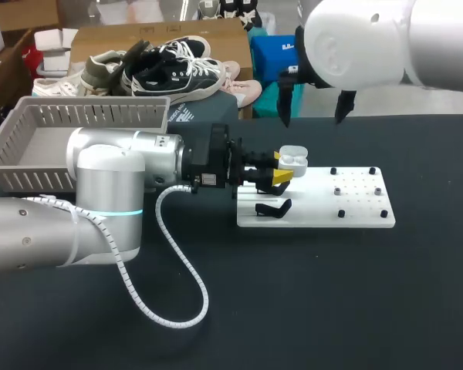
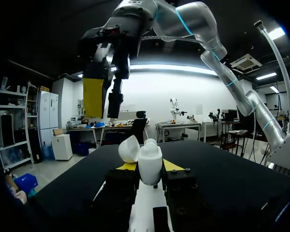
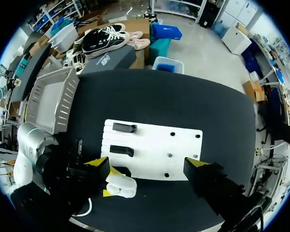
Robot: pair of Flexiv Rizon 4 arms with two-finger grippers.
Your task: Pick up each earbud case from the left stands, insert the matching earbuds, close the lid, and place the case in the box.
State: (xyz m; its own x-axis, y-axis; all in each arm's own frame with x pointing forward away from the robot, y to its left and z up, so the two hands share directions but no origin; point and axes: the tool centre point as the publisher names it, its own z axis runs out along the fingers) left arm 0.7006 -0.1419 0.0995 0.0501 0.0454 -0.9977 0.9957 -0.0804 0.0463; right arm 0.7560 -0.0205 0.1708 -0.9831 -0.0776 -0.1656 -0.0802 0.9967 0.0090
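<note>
My left gripper [image 1: 282,166] is shut on a white earbud case [image 1: 293,160] and holds it above the left end of the white board [image 1: 324,202]. The case [image 2: 150,163] sits between the yellow tips with its lid [image 2: 128,148] swung open. My right gripper [image 1: 314,109] hangs open, high above the board's far edge and apart from the case. In the right wrist view its fingers [image 3: 99,164] stand wide over the board [image 3: 154,147], with the case [image 3: 121,186] beside one tip. It shows in the left wrist view as my right gripper [image 2: 104,96] above the case.
Three black stands [image 1: 272,208] sit at the board's left end, seen again as stands [image 3: 123,127] in the right wrist view. Small black pegs [image 1: 374,171] dot its right half. A grey slatted basket [image 1: 85,116] stands at the back left. My left arm's white cable [image 1: 174,308] loops over the dark table.
</note>
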